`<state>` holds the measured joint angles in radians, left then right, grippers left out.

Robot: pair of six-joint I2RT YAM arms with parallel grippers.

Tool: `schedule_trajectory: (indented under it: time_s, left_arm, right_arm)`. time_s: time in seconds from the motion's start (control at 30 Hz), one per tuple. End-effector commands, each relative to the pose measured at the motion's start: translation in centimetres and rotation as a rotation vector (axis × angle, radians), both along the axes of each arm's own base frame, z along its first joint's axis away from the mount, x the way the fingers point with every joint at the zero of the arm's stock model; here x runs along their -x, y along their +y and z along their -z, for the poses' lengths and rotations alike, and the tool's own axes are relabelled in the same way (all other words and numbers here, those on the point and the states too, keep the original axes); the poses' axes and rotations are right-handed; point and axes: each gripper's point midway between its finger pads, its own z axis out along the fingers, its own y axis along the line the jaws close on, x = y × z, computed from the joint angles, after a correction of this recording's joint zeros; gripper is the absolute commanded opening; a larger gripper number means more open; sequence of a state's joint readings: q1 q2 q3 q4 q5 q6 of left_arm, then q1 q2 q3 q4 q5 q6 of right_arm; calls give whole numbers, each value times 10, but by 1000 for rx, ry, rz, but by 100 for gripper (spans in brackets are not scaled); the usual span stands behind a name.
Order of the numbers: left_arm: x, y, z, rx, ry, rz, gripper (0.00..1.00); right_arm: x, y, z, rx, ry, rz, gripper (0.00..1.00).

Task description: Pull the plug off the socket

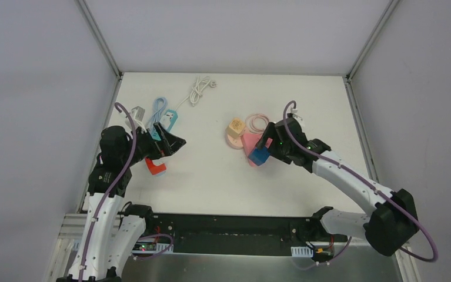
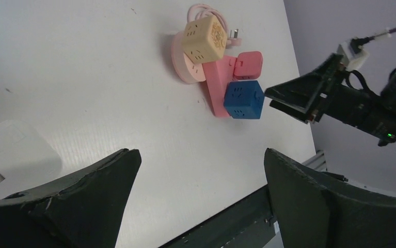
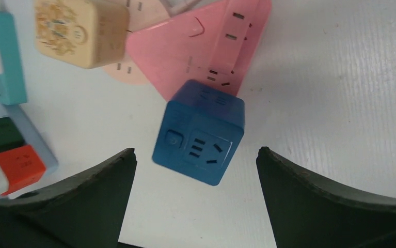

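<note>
A blue plastic cube plug sits on the end of a flat pink plastic power strip, right of centre on the white surface. A cream cube adapter sits on a round pink base beside the strip, and a small pink cube adapter sits further along the same strip. The right gripper hovers just beside the blue cube, its jaws spread wide and holding nothing. The left gripper is well apart on the left side, its jaws also wide open and empty, near a red-and-white adapter and a teal power strip.
</note>
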<state>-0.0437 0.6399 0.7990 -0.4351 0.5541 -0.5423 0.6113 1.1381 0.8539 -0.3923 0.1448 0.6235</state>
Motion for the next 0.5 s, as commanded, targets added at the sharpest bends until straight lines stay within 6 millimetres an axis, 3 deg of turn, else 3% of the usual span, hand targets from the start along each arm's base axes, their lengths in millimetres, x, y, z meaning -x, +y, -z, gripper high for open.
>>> schedule_trajectory:
  time_s: [0.0,0.17,0.47]
  left_arm:
    - [-4,-18,-3,26,-34,65,99]
    - [-6,-34,16,-17,23,93,99]
    - [-18,-59,39,-22,141,129,92]
  right_arm:
    - [-8,2,20,91,56,72,91]
    - [-16,15,35,108,76,100,93]
    - [-24,28,45,84,80,87,84]
